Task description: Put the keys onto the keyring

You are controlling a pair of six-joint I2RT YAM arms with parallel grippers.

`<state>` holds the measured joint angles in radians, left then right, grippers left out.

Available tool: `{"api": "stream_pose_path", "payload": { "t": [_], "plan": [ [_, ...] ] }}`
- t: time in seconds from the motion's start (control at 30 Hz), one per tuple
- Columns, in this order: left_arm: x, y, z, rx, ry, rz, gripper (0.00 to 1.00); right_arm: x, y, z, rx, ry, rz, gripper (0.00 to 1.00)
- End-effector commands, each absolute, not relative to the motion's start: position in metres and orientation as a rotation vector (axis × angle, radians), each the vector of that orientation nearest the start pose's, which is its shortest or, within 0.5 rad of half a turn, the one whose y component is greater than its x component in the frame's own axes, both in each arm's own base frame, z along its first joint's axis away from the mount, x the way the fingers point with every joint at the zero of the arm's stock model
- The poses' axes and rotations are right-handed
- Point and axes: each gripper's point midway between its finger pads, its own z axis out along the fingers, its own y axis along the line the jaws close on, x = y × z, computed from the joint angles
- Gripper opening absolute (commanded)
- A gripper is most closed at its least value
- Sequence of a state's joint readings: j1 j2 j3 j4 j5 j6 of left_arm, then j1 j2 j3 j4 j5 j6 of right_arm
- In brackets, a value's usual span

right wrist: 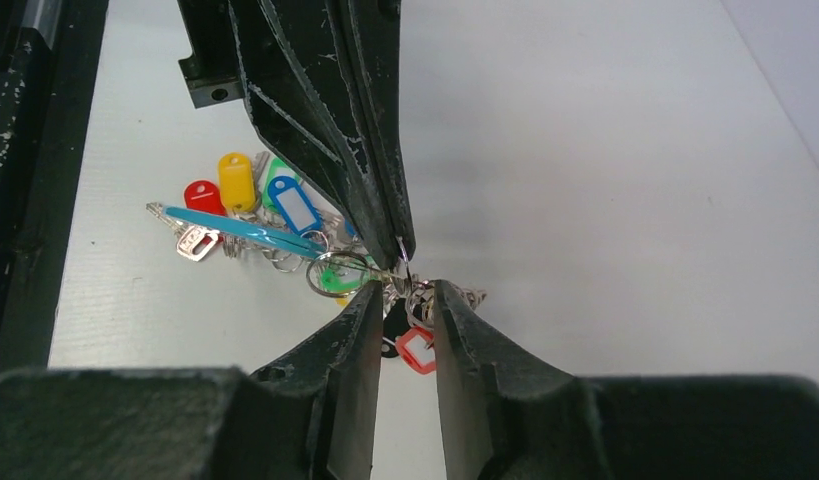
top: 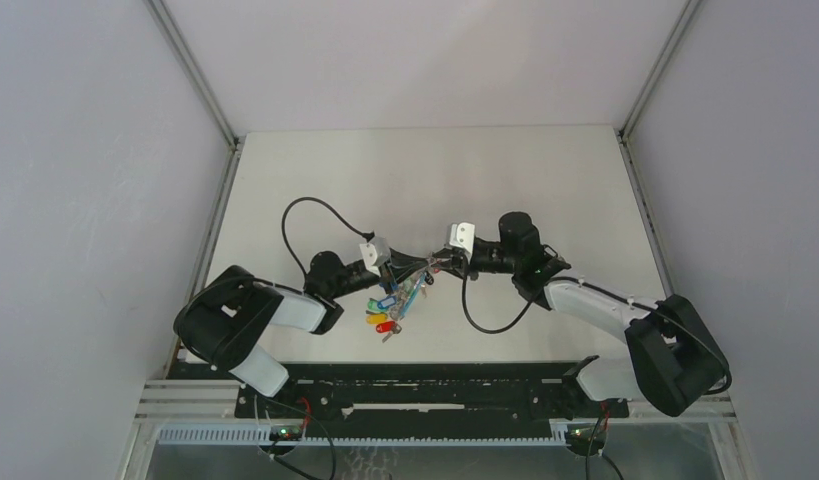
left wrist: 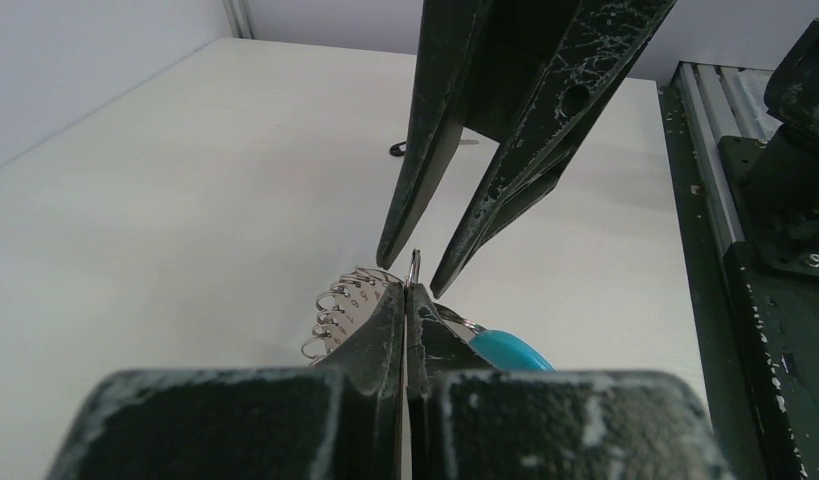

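The keyring (left wrist: 337, 312), with a silvery coil edge and a turquoise segment (left wrist: 512, 350), hangs from my left gripper (left wrist: 412, 285), which is shut on its thin silvery wire. In the top view the left gripper (top: 403, 270) meets my right gripper (top: 437, 266) tip to tip above the table. My right gripper (right wrist: 405, 292) is open, its fingertips (right wrist: 370, 295) on either side of that wire loop. The keys (top: 387, 308) hang and lie below in a bunch: blue (right wrist: 290, 208), yellow (right wrist: 235, 180), red (right wrist: 198, 195) and green (right wrist: 335, 278) tags, and another red tag (right wrist: 417, 350).
A small dark item with a silvery end (left wrist: 400, 150) lies alone on the white table. Black cables loop beside each arm (top: 303, 215) (top: 495, 322). A black rail (top: 405, 395) runs along the near edge, and grey walls close in the sides.
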<state>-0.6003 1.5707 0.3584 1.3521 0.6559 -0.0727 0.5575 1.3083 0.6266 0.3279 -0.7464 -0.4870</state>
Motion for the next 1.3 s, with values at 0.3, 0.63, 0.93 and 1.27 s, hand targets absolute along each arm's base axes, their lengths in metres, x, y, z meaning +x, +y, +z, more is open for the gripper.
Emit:
{"api": "stream_pose_path", "payload": {
  "t": [0.3, 0.63, 0.93, 1.27],
  "plan": [
    [0.251, -0.311, 0.191, 0.926, 1.111, -1.018, 0.00, 0.260, 0.295, 0.178, -1.400, 1.216, 0.793, 0.05],
    [0.245, -0.311, 0.189, 0.970, 1.088, -1.028, 0.15, 0.248, 0.294, 0.188, -1.437, 1.181, 0.823, 0.00],
    [0.240, -0.314, 0.192, 0.999, 1.063, -1.053, 0.19, 0.243, 0.296, 0.198, -1.448, 1.144, 0.853, 0.00],
    [0.238, -0.317, 0.190, 1.025, 1.057, -1.076, 0.00, 0.242, 0.298, 0.202, -1.454, 1.142, 0.867, 0.00]
  ]
}}
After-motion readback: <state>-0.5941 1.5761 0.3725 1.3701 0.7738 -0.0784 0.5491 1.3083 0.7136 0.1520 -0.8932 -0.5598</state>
